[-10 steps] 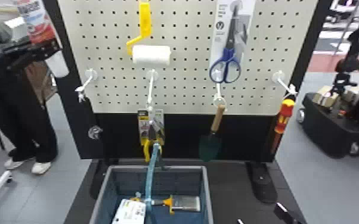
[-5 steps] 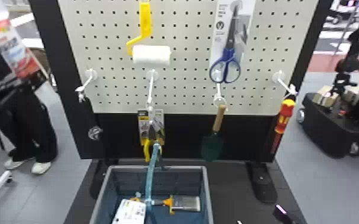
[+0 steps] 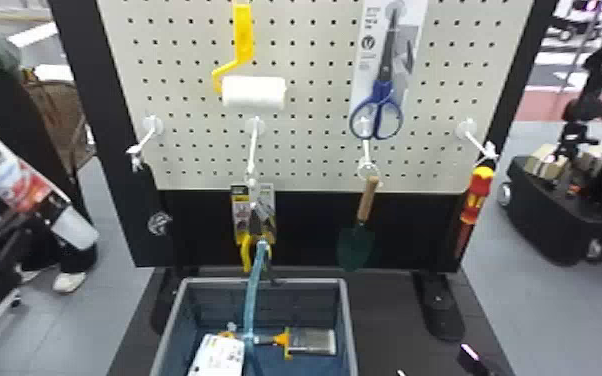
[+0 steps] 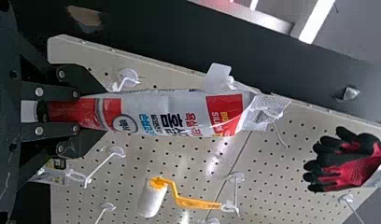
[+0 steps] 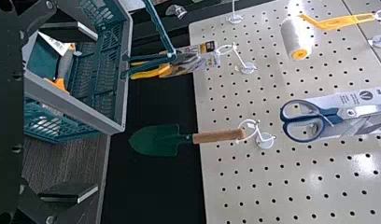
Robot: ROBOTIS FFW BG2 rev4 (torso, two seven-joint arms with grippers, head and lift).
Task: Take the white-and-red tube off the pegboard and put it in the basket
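In the head view, my left gripper [image 3: 40, 212] is at the left edge, beside the pegboard's frame, shut on the white-and-red tube [image 3: 7, 167], which tilts with its white lower end toward the basket side. The left wrist view gives my left gripper [image 4: 79, 112] closed around the red end of the tube [image 4: 170, 114]. The grey-rimmed basket [image 3: 351, 320] stands below the pegboard, right of and lower than the tube. My right gripper [image 3: 437, 364] is at the bottom right; in the right wrist view that gripper [image 5: 83, 112] is open with nothing between its fingers.
On the pegboard [image 3: 310, 150] hang a paint roller [image 3: 254, 92], scissors [image 3: 377, 117], a trowel [image 3: 357, 245], packaged pliers [image 3: 240, 215] and a red-yellow screwdriver [image 3: 477, 195]. The basket's blue handle [image 3: 251, 295] stands up; a brush [image 3: 312, 341] and white package [image 3: 217, 356] lie inside.
My left gripper has come down with the tube, from beside the pegboard's upper left to a lower spot at the left edge. The right gripper has hardly moved.
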